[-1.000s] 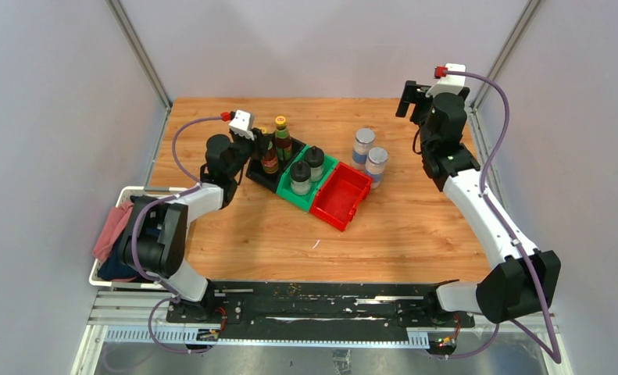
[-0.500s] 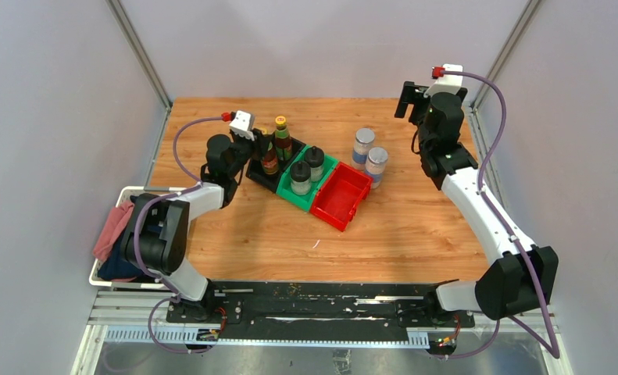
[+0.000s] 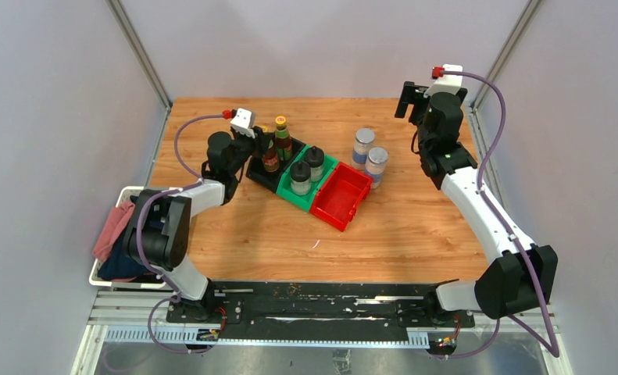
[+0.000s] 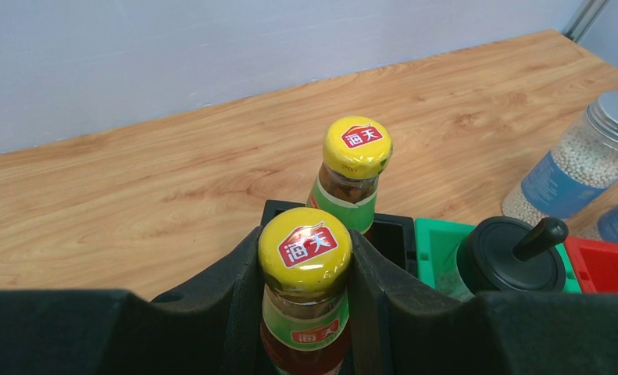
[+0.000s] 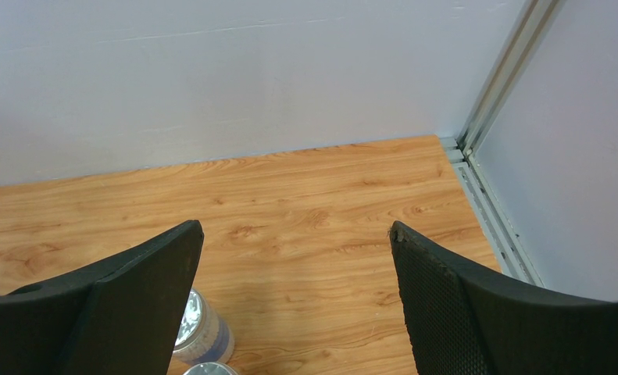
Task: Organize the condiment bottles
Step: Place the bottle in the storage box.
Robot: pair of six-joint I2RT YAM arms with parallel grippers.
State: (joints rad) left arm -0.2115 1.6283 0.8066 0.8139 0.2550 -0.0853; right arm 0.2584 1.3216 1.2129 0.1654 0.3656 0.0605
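Little had shifted since a second earlier, we noted: both wrists had shifted slightly, while our left claw stayed clamped on the nearer brown bottle, pinching it around its yellow cap and neck. That bottle stood upright in the black bin, just in front of the second brown bottle. Next came the green bin, holding the near black-capped bottle and the far black-capped bottle, then the red bin. Two shakers, the far shaker and the near shaker, stood together on the tabletop just beyond the red bin. Our right claw hung spread wide, holding nothing, over the far right corner.
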